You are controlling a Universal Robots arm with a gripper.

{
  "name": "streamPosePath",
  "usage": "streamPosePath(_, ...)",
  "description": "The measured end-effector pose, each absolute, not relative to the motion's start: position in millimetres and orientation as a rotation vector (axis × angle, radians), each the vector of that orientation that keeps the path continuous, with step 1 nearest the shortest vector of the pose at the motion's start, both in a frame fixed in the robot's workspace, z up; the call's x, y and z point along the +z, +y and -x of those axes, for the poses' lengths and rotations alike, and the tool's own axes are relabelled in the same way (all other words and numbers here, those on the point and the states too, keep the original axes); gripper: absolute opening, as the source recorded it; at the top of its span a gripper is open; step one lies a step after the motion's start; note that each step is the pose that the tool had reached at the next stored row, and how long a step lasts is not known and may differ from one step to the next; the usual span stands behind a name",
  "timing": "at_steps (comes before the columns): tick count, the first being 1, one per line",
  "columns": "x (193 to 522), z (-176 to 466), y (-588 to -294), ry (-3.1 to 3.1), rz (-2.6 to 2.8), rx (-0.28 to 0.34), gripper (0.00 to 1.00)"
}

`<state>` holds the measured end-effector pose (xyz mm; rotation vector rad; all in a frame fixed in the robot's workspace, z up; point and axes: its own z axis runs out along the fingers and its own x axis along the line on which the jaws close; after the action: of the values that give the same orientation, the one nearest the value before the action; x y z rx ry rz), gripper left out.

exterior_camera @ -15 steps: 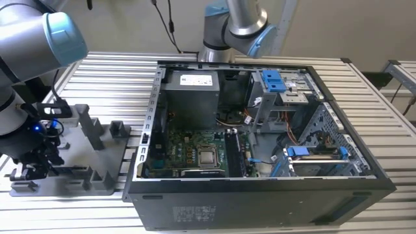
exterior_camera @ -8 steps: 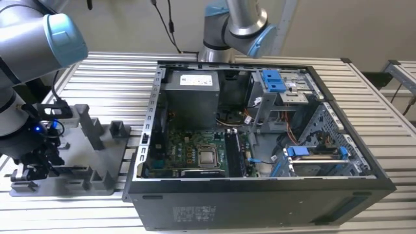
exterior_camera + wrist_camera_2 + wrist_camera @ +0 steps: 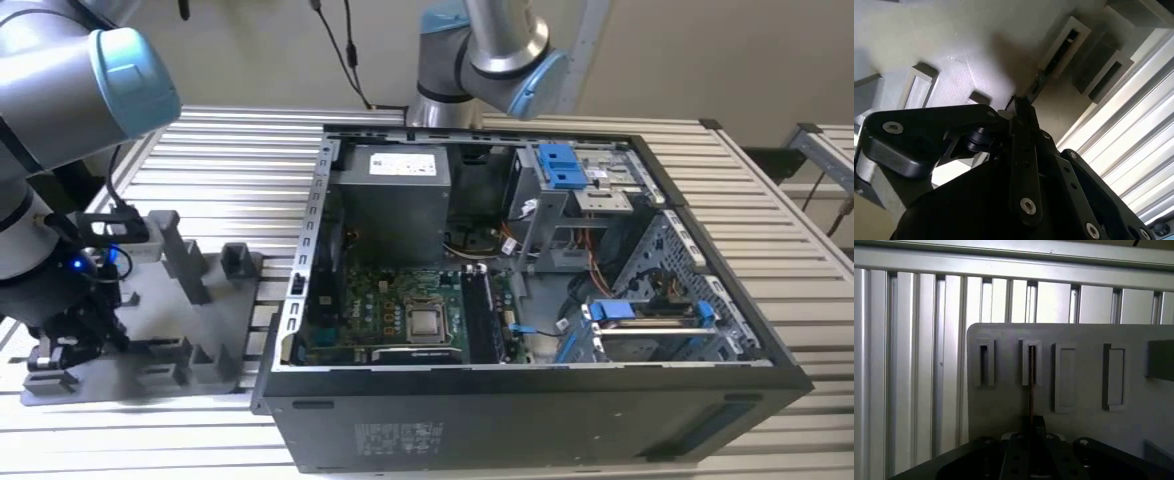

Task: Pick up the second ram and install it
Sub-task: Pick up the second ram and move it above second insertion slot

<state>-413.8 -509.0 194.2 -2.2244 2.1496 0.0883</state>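
An open computer case (image 3: 534, 430) stands on a slatted aluminium table (image 3: 761, 200). In it lie a green motherboard (image 3: 387, 300) with its long black memory slots (image 3: 478, 310), a grey power supply (image 3: 394, 200) and blue drive brackets (image 3: 561, 165). At the exterior view's left, just beside the case wall, lies a grey fixture plate (image 3: 214, 330) with upright blocks (image 3: 174, 250) on it. The arm (image 3: 80, 90) comes down over this plate, and its gripper (image 3: 60, 355) hangs low near the plate's far edge from the case, so the blocks and the case's metal rim lie between it and the motherboard. In both wrist views the gripper (image 3: 1032, 422) (image 3: 1021, 107) has its fingers closed together on the second ram (image 3: 1031, 390) (image 3: 1036, 85). The ram is seen edge-on as a thin dark strip running straight out from the fingertips to one slotted holder block (image 3: 1038, 365) (image 3: 1081, 37) on the plate. I cannot tell whether its far end sits inside that slot or just in front of it. A second slotted block (image 3: 975, 362) stands just beside this one, and two flat-faced blocks (image 3: 1064, 377) stand on its other side. The table slats (image 3: 914, 365) lie beyond the plate's edge.
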Motion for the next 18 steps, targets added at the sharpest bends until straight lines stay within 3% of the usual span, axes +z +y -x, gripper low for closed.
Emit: streamPosePath(18, 195.8, 413.8, -509.0, 2.149, 2.225, 0.088, 0.14)
